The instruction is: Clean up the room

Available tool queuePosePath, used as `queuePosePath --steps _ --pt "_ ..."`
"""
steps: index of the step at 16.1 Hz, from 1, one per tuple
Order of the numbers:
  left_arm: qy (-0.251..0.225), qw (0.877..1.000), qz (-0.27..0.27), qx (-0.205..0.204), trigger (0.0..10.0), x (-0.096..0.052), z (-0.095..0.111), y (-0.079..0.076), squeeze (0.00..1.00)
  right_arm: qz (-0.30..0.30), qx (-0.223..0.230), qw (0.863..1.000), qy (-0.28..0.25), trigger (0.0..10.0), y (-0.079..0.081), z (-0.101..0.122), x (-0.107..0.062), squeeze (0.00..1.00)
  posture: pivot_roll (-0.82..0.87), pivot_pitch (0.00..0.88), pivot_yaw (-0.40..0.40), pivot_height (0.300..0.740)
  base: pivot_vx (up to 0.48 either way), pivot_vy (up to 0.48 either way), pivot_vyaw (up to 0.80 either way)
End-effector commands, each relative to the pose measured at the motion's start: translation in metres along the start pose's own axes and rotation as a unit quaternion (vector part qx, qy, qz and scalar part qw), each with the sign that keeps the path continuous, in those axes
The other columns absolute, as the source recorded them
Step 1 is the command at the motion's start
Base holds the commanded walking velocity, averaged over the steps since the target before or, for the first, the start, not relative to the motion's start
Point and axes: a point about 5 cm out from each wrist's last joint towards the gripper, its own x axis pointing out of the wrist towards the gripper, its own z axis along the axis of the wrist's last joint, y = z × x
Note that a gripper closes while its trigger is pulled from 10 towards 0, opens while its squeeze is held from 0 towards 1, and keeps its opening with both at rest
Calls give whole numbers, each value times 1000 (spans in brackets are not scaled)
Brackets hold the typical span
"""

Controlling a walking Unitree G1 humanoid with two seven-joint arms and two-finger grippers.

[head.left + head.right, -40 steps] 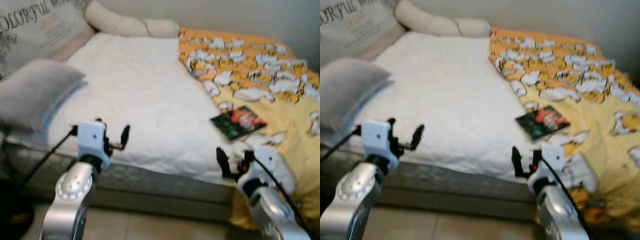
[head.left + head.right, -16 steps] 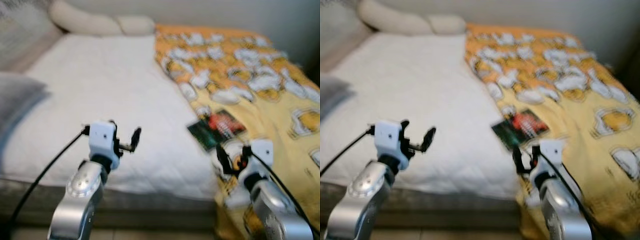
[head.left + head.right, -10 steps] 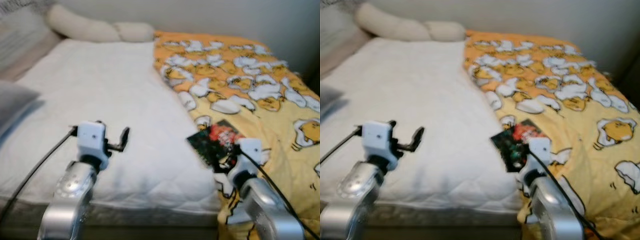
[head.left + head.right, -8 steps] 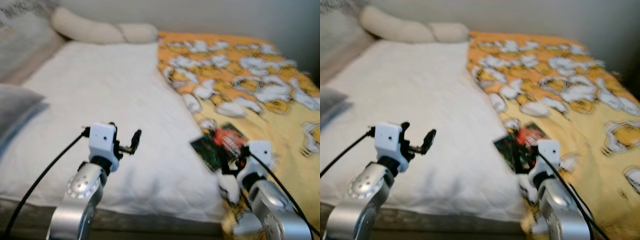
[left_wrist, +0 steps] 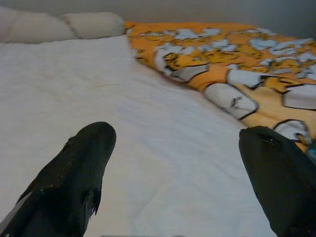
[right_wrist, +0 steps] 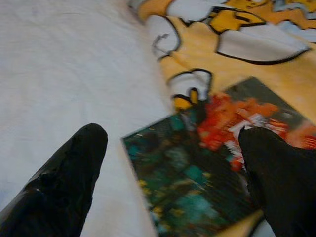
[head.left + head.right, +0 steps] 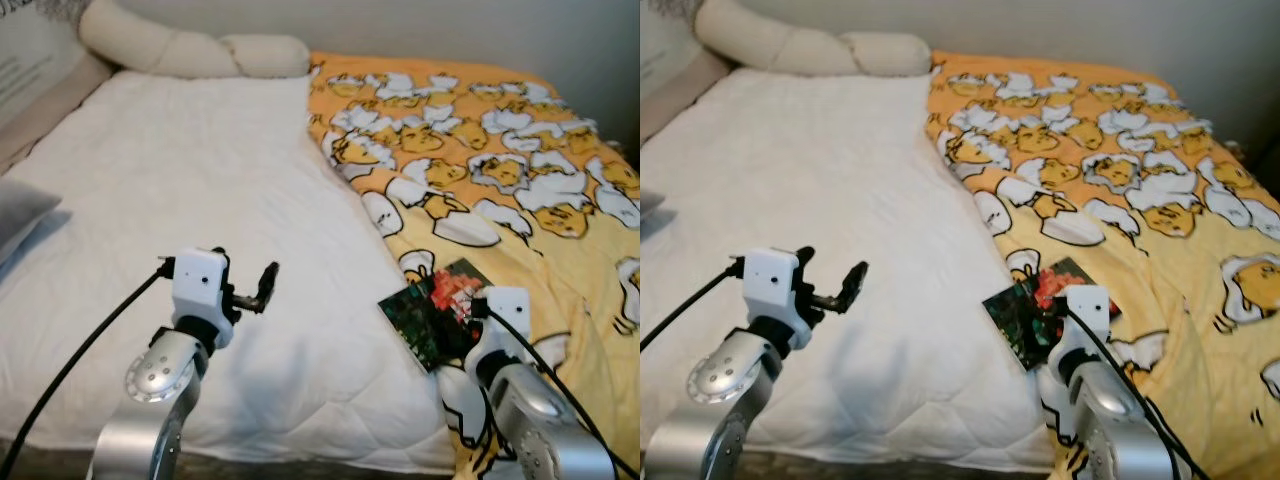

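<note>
Bed surface: a white quilted mattress cover [image 7: 200, 190] spreads over the robot's left and middle of the bed; its near edge runs along the bottom of the head views.
Blanket: a yellow-orange blanket printed with white-and-yellow egg cartoons [image 7: 500, 150] covers the right side, its edge lying over the white cover in a diagonal line.
Head of bed: a long cream bolster pillow [image 7: 190, 50] lies against the plain pale wall [image 7: 450, 30]; a grey pillow corner [image 7: 20, 215] sits at the far left edge.
Book: a thin book with a dark green and red cover [image 7: 1035, 305] lies flat across the blanket's edge, partly on the white cover, near the bed's front edge.
Right gripper: the right gripper [image 6: 173, 163] hovers well above the book, fingers spread wide, one finger over the white cover and the other over the red part of the book; nothing is gripped.
Left gripper: the left gripper [image 5: 173, 163] is held up over the white cover, well apart from the book, fingers parted and empty.
Open room: the broad white stretch between the two arms is bare.
View differences: the right wrist view gives the book's cover close up, blurred; the left wrist view looks along the cover toward the bolster and the blanket's fold.
</note>
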Motion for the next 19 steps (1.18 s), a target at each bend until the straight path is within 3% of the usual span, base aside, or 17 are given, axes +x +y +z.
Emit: queuePosePath --steps 1,2,3,7,10,12,15,19 --pt "-2 1000 6 5 10000 -3 2 4 0 -12 15 1000 2 10000 -3 1 0 0 44 0 -32 740 0 0 0" --pt "-1 1000 6 5 10000 -4 2 4 0 -28 29 999 -2 10000 -8 2 1 0 45 0 -33 740 0 0 0" --pt "-1 1000 6 6 10000 -4 2 4 0 -40 39 998 -3 10000 -11 3 1 976 45 0 -32 740 0 0 0" --pt "5 1000 -26 5 10000 -4 2 -1 0 -136 136 981 26 10000 -39 -4 6 1000 42 0 -20 740 0 0 0" --pt "27 990 -139 13 10000 -7 0 -17 0 -141 226 961 73 10000 -46 -20 22 1000 41 0 -8 740 0 0 0" --pt "50 981 -187 25 10000 -6 -3 -21 0 -140 251 954 85 10000 -48 -26 32 1000 44 0 0 740 0 0 0" --pt "87 958 -269 54 10000 -3 -4 -22 0 -160 279 942 97 10000 -59 -33 54 1000 53 0 13 740 0 0 0" --pt "103 948 -291 78 10000 0 -4 -18 0 -169 291 936 105 10000 -64 -33 65 1000 70 0 14 740 0 0 0"
